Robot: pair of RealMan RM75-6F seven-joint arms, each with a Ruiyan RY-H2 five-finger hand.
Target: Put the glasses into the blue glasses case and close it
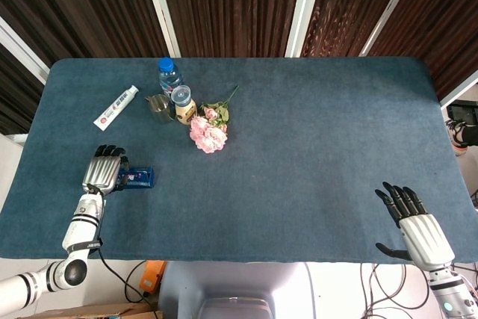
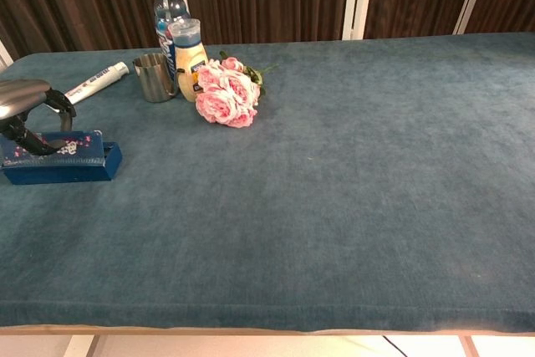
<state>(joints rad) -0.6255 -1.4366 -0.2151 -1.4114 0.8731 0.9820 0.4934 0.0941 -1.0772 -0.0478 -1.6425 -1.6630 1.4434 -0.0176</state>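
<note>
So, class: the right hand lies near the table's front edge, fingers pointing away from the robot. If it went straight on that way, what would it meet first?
Nothing, as far as the head view shows: beyond the right hand lies only bare blue table up to the far edge, though height is unclear.

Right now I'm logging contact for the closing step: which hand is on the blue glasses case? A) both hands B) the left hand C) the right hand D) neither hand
B: the left hand rests on the blue glasses case; the right hand sits open, far across the table.
</note>
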